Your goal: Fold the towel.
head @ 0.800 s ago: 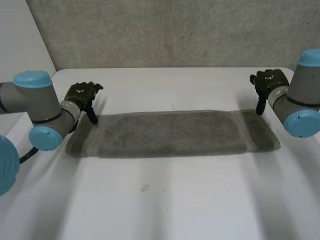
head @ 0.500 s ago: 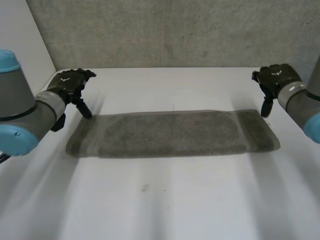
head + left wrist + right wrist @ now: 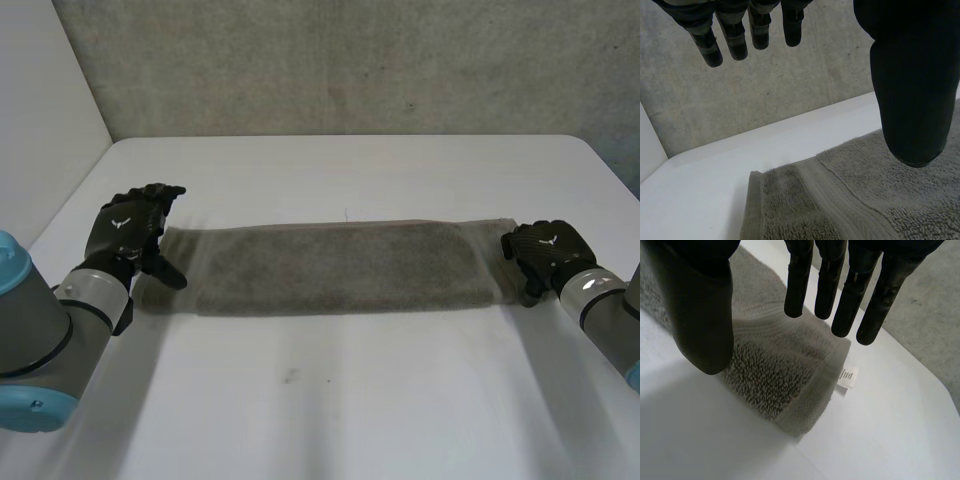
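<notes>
The soft, limp towel (image 3: 340, 265) across mid-frame will likely sag unless pinched at its end corners, where the left hand (image 3: 125, 232) hovers, fingers straight and empty, and the right hand is down low, fingers partly closed.

From where I stand there is one towel (image 3: 340, 265), a single long grey strip across the middle of the frame, and one white tabletop (image 3: 350, 400). I count two black hands: the left robot hand (image 3: 128, 232) at middle left and the right robot hand (image 3: 542, 252) at middle right. There are two arms, the left arm (image 3: 40, 330) lower left and the right arm (image 3: 605, 310) lower right. One small white label (image 3: 848, 377) shows at a towel corner.
</notes>
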You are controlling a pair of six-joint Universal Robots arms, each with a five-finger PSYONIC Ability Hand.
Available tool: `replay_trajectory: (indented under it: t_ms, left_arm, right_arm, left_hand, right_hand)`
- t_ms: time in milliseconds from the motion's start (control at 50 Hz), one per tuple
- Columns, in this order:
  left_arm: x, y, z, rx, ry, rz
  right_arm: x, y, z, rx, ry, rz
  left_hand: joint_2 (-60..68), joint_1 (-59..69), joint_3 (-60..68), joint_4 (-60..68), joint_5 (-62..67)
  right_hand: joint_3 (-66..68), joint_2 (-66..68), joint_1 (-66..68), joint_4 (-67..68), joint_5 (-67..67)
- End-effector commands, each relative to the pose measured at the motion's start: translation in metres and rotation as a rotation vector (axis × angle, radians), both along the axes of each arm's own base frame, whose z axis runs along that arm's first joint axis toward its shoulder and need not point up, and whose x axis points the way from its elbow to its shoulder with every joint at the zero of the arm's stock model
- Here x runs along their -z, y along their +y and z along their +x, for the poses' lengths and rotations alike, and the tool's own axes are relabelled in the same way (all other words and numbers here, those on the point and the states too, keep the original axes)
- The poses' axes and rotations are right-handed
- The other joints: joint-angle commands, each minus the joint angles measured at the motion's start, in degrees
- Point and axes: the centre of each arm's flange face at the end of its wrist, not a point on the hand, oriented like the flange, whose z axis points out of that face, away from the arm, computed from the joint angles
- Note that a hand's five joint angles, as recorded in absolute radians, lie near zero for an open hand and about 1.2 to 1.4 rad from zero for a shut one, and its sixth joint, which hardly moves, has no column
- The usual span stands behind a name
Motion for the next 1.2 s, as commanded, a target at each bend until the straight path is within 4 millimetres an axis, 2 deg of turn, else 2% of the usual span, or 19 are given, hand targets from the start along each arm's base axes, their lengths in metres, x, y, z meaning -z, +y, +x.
replay_trajectory:
  t_ms: [20,180,220,260,300,320,360,400,420,460,520,560,620,860,880,900,920,1040,1200]
  left_arm:
    - [0.0,0.006,-0.002,0.011,-0.004,0.004]
    - [-0.001,0.006,-0.002,0.012,-0.003,0.002]
    - [0.0,0.006,-0.002,0.012,-0.004,0.004]
    - [0.0,0.006,-0.001,0.009,-0.004,0.004]
    - [0.0,0.006,-0.001,0.008,-0.002,0.004]
    - [0.0,0.006,-0.001,0.008,-0.002,0.004]
    - [0.0,0.006,-0.001,0.008,-0.002,0.004]
    - [0.0,0.005,0.0,0.006,-0.002,0.004]
    - [0.0,0.005,0.0,0.006,-0.002,0.004]
    - [0.0,0.005,0.0,0.006,-0.002,0.004]
    - [0.0,0.006,0.0,0.006,-0.003,0.007]
    - [0.0,0.006,0.0,0.006,-0.003,0.007]
    - [0.001,0.007,0.0,0.005,-0.003,0.01]
    - [-0.004,0.009,0.0,0.006,0.001,-0.004]
    - [-0.004,0.009,0.0,0.006,0.001,-0.004]
    - [-0.004,0.009,0.0,0.006,-0.001,-0.003]
    - [-0.004,0.009,0.0,0.006,0.001,-0.004]
    - [-0.004,0.009,0.0,0.007,0.001,-0.004]
    - [-0.004,0.009,-0.001,0.011,0.0,-0.005]
  right_arm:
    - [0.014,-0.003,-0.001,-0.012,0.046,0.013]
    - [0.025,-0.011,-0.005,-0.008,0.091,0.014]
    - [0.027,-0.014,-0.008,-0.001,0.094,0.015]
    - [0.028,-0.021,-0.014,0.021,0.096,0.012]
    - [0.028,-0.021,-0.014,0.022,0.096,0.012]
    - [0.027,-0.027,-0.019,0.044,0.097,0.003]
    - [0.024,-0.036,-0.03,0.105,0.111,-0.01]
    - [0.017,-0.046,-0.054,0.238,0.156,-0.029]
    - [0.017,-0.046,-0.054,0.238,0.157,-0.029]
    - [0.011,-0.052,-0.076,0.33,0.205,-0.039]
    - [0.01,-0.055,-0.088,0.356,0.239,-0.038]
    - [0.008,-0.058,-0.111,0.389,0.296,-0.039]
    - [0.003,-0.06,-0.127,0.415,0.328,-0.049]
    - [-0.005,-0.054,-0.11,0.297,0.171,-0.064]
    - [-0.009,-0.052,-0.108,0.295,0.141,-0.066]
    - [-0.009,-0.052,-0.108,0.295,0.14,-0.066]
    - [-0.014,-0.05,-0.102,0.281,0.109,-0.073]
    - [-0.028,-0.042,-0.074,0.145,0.001,-0.095]
    - [-0.018,-0.04,-0.062,0.026,-0.025,-0.074]
  left_hand:
    - [0.6,0.1,0.5,0.5,-1.7]
    - [0.6,0.1,0.5,0.5,-1.7]
    - [0.6,0.1,0.5,0.5,-1.7]
    - [0.6,0.1,0.5,0.5,-1.7]
    - [0.6,0.1,0.5,0.5,-1.7]
    - [0.6,0.1,0.5,0.5,-1.7]
    - [0.6,0.1,0.5,0.5,-1.7]
    - [0.6,0.1,0.5,0.5,-1.7]
    - [0.6,0.1,0.5,0.5,-1.7]
    - [0.6,0.1,0.5,0.5,-1.7]
    - [0.6,0.1,0.5,0.5,-1.7]
    - [0.6,0.1,0.5,0.5,-1.7]
    - [0.6,0.1,0.5,0.5,-1.7]
    - [0.6,0.1,0.5,0.5,-1.7]
    - [0.6,0.1,0.5,0.5,-1.7]
    - [0.6,0.1,0.5,0.5,-1.7]
    - [0.6,0.1,0.5,0.5,-1.7]
    - [0.6,0.1,0.5,0.5,-1.7]
    - [0.6,0.1,0.5,0.5,-1.7]
  right_hand:
    - [0.9,1.2,0.6,1.1,0.5]
    - [2.1,2.4,1.8,2.3,1.6]
    - [8.5,8.8,8.2,8.7,8.0]
    - [35.9,36.2,35.6,36.1,35.5]
    - [36.1,36.4,35.8,36.3,35.6]
    - [48.4,48.6,48.0,48.5,47.9]
    - [48.5,48.7,48.2,48.7,48.0]
    - [48.5,48.7,48.2,48.7,48.0]
    - [48.5,48.7,48.2,48.7,48.0]
    - [48.5,48.7,48.2,48.7,48.0]
    - [48.5,48.7,48.2,48.7,48.0]
    - [48.5,48.7,48.2,48.7,48.0]
    - [48.5,48.7,48.2,48.7,48.0]
    - [44.5,44.8,44.2,44.7,44.0]
    - [13.2,13.5,12.9,13.4,12.7]
    - [12.9,13.1,12.6,13.1,12.4]
    - [-7.4,-7.2,-7.8,-7.3,-7.9]
    - [-8.1,-7.9,-8.5,-8.0,-8.6]
    - [0.8,1.0,0.4,0.9,0.3]
